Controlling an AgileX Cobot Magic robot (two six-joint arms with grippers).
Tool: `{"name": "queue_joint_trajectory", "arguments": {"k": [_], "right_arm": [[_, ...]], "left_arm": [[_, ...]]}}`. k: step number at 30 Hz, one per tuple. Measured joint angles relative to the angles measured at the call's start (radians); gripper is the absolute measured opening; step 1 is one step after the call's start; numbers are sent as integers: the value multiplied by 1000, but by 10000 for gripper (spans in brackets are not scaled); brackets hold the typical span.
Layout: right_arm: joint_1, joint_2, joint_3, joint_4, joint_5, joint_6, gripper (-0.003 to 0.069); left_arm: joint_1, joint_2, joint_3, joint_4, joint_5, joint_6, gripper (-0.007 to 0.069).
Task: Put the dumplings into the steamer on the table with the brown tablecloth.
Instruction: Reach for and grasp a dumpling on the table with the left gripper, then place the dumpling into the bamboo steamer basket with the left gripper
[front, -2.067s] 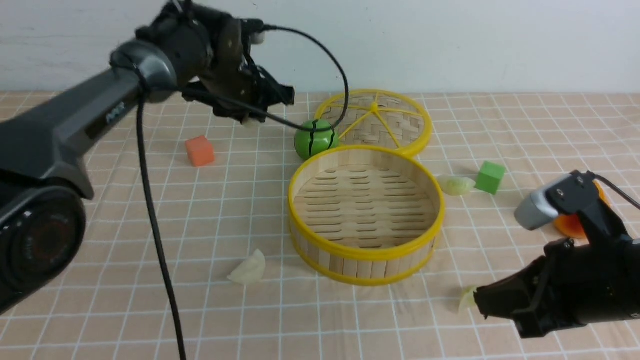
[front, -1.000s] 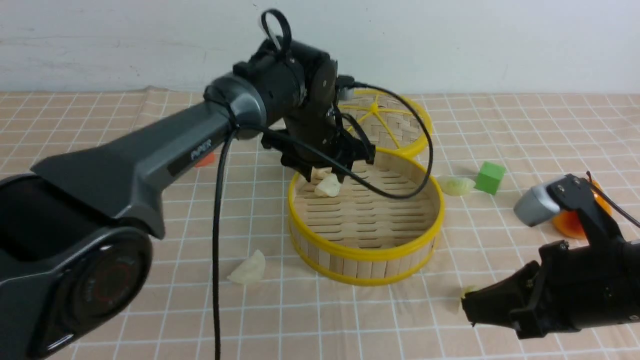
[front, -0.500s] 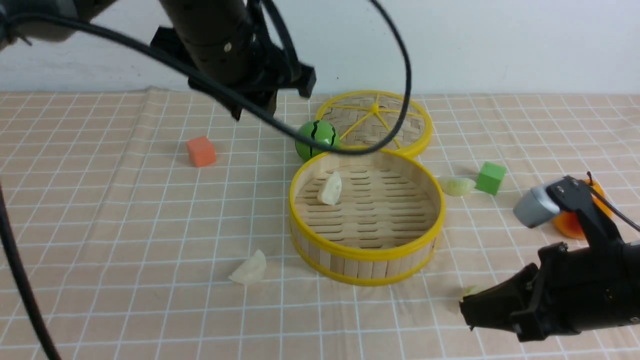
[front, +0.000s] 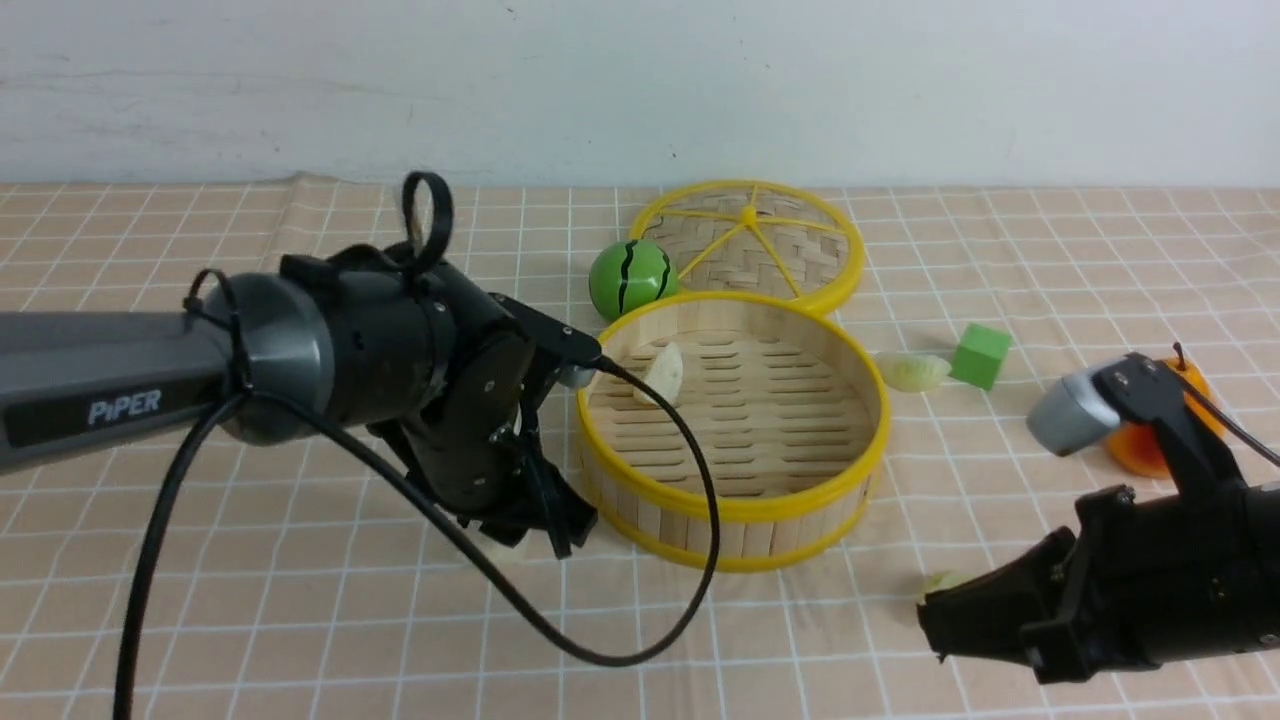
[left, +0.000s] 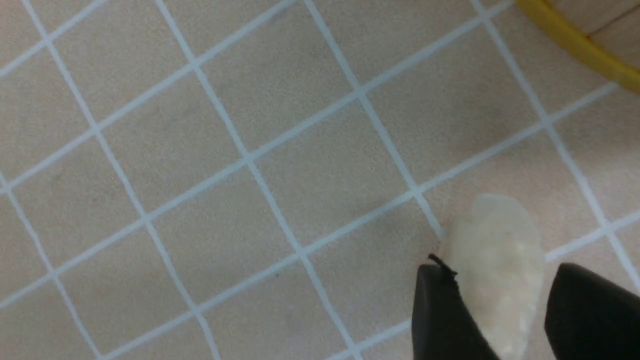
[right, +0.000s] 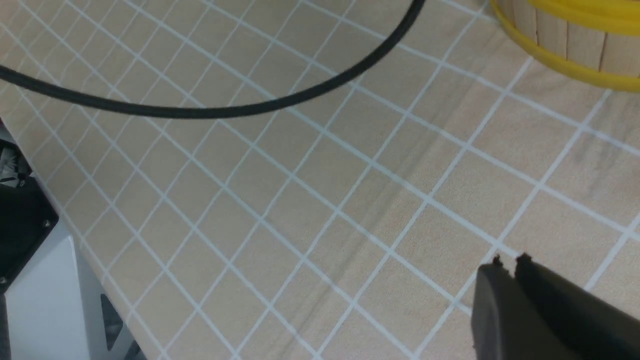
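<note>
The steamer (front: 730, 505) stands mid-table on the brown tablecloth (front: 300, 620). One white dumpling (front: 662, 372) lies inside it at the far left. My left gripper (front: 535, 535) is down at the steamer's front left, open. In the left wrist view its tips (left: 497, 270) straddle a second white dumpling (left: 492, 240) lying on the cloth; one finger touches it, the other stands a sliver off. A pale green dumpling (front: 912, 371) lies right of the steamer. Another green dumpling (front: 940, 580) peeks out just past my right gripper (front: 930, 610), which is shut and empty (right: 510, 261).
The woven lid (front: 750, 240) and a green striped ball (front: 632, 277) sit behind the steamer. A green cube (front: 980, 354) and an orange fruit (front: 1150, 445) are at the right. The left arm's black cable (front: 640, 640) loops low in front of the steamer.
The left gripper let a white dumpling go into the steamer, rose, then came down at the steamer's front left around the second white dumpling. The right arm hardly moved.
</note>
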Motion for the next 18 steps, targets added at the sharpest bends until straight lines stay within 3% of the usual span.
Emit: {"name": "queue_joint_trajectory", "arguments": {"k": [5,11,18], "right_arm": [[0,0,0,1,-12,0,50],[0,0,0,1,-15,0,50],[0,0,0,2,-15,0,54]], "left_arm": [[0,47,0,-6,-29,-58,297],[0,59,-1,-35,-21,-58,243],[0,47,-1,-63,-3,-69,239]]}}
